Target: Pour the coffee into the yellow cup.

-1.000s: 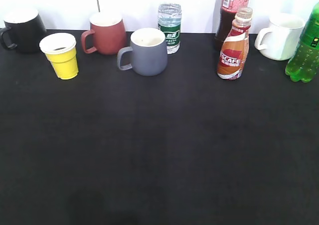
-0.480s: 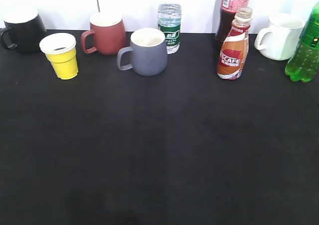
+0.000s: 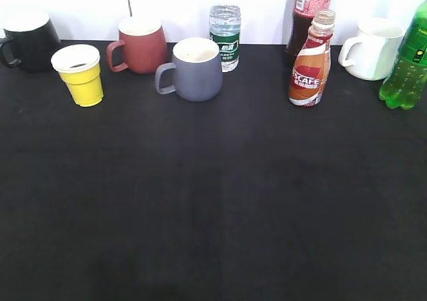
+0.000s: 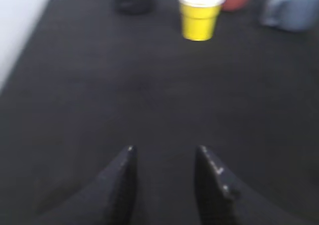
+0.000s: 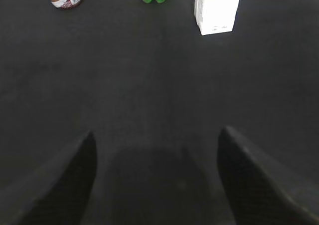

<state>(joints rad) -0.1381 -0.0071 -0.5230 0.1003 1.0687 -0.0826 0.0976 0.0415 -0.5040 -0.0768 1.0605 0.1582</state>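
The small clear plastic coffee bottle (image 3: 311, 64) with the orange, red and white label stands upright near the back of the black desk (image 3: 213, 201), on the right side, just in front of a tall dark bottle with a red label (image 3: 303, 14). The small yellow paper cup (image 3: 79, 74) with a white rim stands far to the left, beside a black mug (image 3: 30, 39). A grey mug (image 3: 193, 69) sits between them. The left gripper (image 4: 164, 152) hangs over the bare desk with its fingers spread apart, holding nothing. The right gripper (image 5: 157, 140) has its fingers spread wide, also empty.
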